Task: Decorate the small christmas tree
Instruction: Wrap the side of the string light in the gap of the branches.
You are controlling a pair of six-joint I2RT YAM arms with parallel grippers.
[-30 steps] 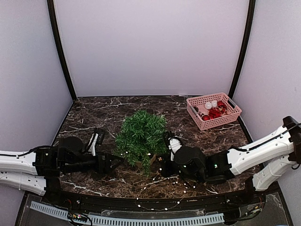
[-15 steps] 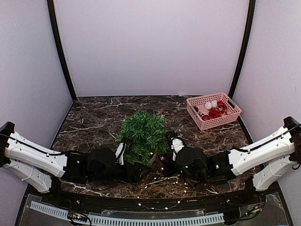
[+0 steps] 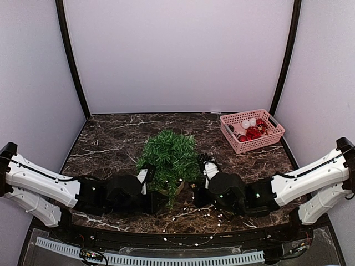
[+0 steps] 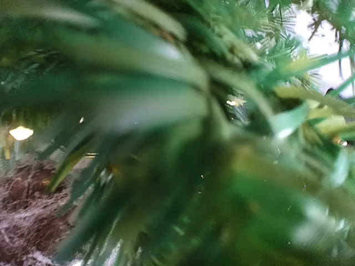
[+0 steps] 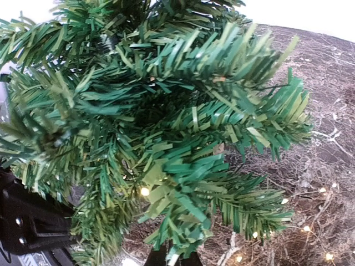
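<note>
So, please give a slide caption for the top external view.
Left arm and right arm flank the small christmas tree; pink basket stands back right.

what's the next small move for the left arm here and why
Probably lift the left tool a little, up and back out of the tree. It is buried in the lower branches, its wrist view shows mostly blurred needles, so any grip is unseen, and most of the light string lies on the table in front rather than on the tree.

The left arm and right arm have bulky black housings just behind the hand, with glossy white shells and thin black cables farther back. The right gripper is black.
</note>
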